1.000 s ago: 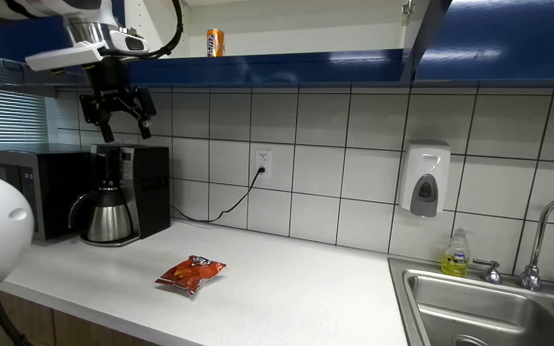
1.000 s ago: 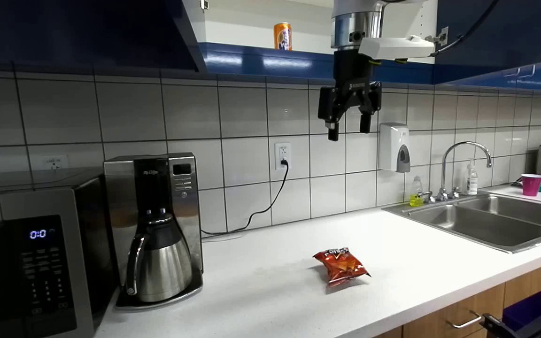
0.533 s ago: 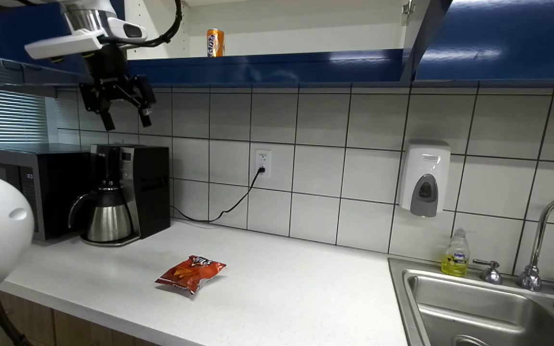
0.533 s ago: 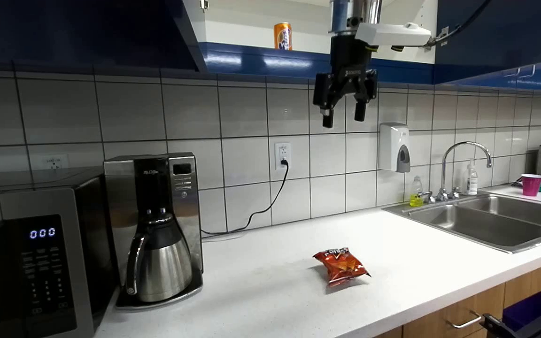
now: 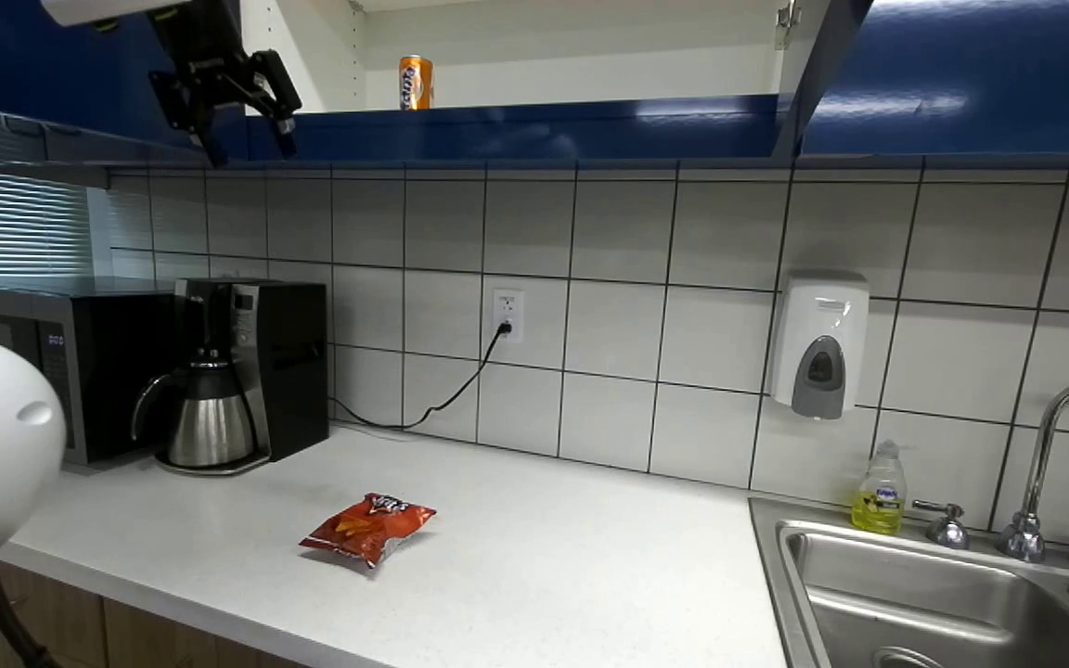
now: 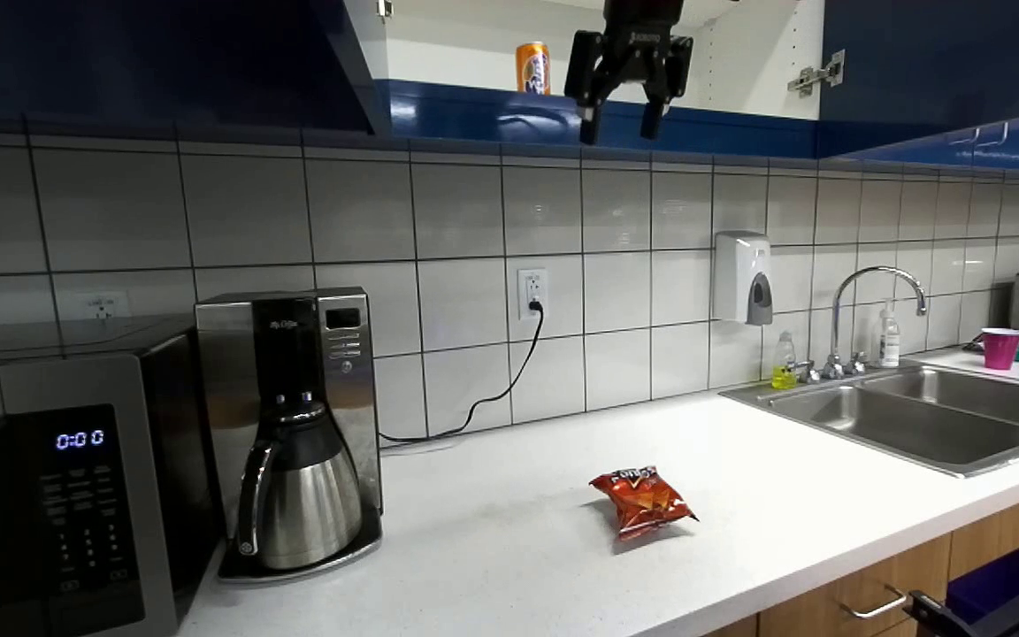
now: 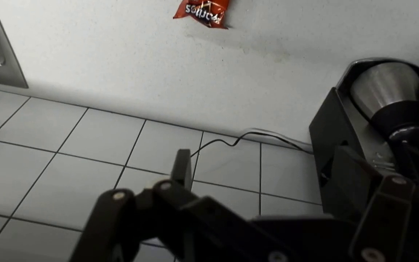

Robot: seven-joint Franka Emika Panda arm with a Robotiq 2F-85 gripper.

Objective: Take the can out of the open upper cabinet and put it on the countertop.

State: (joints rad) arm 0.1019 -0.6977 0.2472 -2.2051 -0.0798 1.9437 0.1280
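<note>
The can (image 5: 415,83) is small and orange and stands upright inside the open upper cabinet (image 5: 534,133), near its front ledge. It also shows in an exterior view (image 6: 532,68), left of my gripper (image 6: 620,131). My gripper (image 5: 251,150) is open and empty, pointing down, with its fingertips at about the height of the cabinet's blue bottom ledge. It is apart from the can, which is out of the wrist view. In the wrist view my open fingers (image 7: 264,156) have wall tiles, a black cord and part of the coffee maker between them. The white countertop (image 5: 544,557) lies far below.
A red-orange snack packet (image 6: 644,502) lies on the countertop. A coffee maker (image 6: 359,398) and a microwave (image 6: 76,478) stand at one end. A steel sink (image 5: 766,557) with a soap bottle (image 5: 880,492) is at the other. An open blue cabinet door (image 6: 943,80) hangs to the side.
My gripper has risen from below the cabinet's ledge to about the ledge's height, drifting slightly left in an exterior view. It stays open. The can has not moved.
</note>
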